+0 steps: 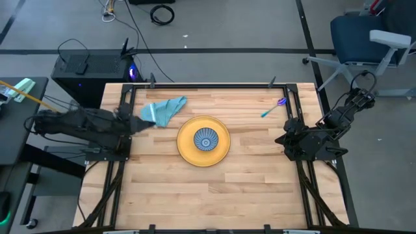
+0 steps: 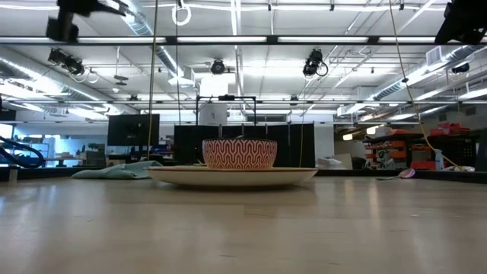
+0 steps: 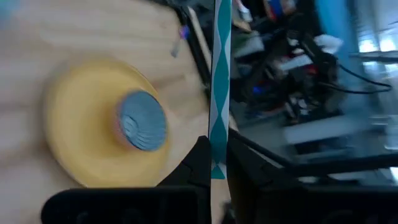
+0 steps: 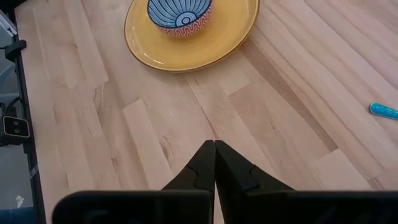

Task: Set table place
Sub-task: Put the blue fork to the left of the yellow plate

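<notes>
the counter (image 1: 214,188) of light wooden planks fills the middle of the high view inside its black rail frame, and most of its near half lies bare. at its centre sits a yellow plate (image 1: 221,149) with a small blue-patterned bowl (image 1: 206,140) standing in the middle of it, so the core of the place setting looks laid already. a teal cloth (image 1: 166,109), which i take for a napkin, lies crumpled near the far left corner, just beside the plate's far left rim but apart from it. the left tool (image 3: 217,167) reaches in from the left edge to the cloth's near end, clenched on a thin, stiff stick with a teal and white diamond pattern, which stands up between the fingers in the left wrist view. the right tool (image 4: 214,163) waits over the right side of the counter, closed on nothing, aimed across the bare wood toward the plate. a small blue and purple utensil (image 1: 273,107), too small to name, lies near the far right corner, well apart from the plate. the step in hand seems to be moving the patterned stick: the next move calls for carrying it clear of the plate rim, then laying it flat beside the plate; the utensil would still need bringing in after.
</notes>
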Motion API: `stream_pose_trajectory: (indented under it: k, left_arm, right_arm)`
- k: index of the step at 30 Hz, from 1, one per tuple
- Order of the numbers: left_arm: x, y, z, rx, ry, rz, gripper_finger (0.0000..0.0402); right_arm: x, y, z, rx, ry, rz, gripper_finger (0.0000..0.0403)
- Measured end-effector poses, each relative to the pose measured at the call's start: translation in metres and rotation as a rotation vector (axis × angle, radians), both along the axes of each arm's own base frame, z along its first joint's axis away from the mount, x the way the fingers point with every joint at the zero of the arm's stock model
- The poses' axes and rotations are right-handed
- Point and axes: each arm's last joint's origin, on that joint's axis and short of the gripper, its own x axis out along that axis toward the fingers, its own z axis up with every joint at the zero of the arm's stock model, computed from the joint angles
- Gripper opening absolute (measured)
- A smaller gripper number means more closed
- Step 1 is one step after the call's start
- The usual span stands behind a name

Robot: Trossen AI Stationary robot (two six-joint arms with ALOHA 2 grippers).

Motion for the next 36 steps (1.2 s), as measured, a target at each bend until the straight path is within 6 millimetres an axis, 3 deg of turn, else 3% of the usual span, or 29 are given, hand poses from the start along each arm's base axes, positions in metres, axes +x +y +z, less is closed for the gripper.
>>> stream_pose_trajectory:
  k: [4, 8, 12, 17, 20, 36]
  left_arm:
    - [0.014, -0.005, -0.051, -0.092, -0.075, -0.063, 0.0032]
    - [0.021, -0.007, -0.087, -0.172, -0.219, -0.071, 0.0032]
    - [0.022, -0.01, -0.132, -0.316, -0.153, -0.067, 0.0032]
    - [0.017, -0.013, -0.174, -0.502, -0.093, -0.03, 0.0032]
    - [0.016, -0.014, -0.178, -0.548, -0.136, -0.04, 0.0032]
    - [0.012, -0.016, -0.193, -0.702, 0.022, 0.007, 0.0032]
  right_arm:
    - [0.0, 0.0, 0.0, 0.001, 0.0, -0.002, 0.0012]
    - [0.0, 0.0, 0.0, 0.016, 0.005, -0.002, 0.0012]
    - [0.0, 0.0, 0.0, 0.036, 0.005, -0.019, 0.0012]
    - [0.0, 0.001, 0.0, 0.055, 0.01, -0.026, 0.0012]
    - [0.0, 0.001, 0.0, 0.057, 0.01, -0.025, 0.0012]
    - [0.0, 0.001, 0.0, 0.072, 0.006, -0.043, 0.0012]
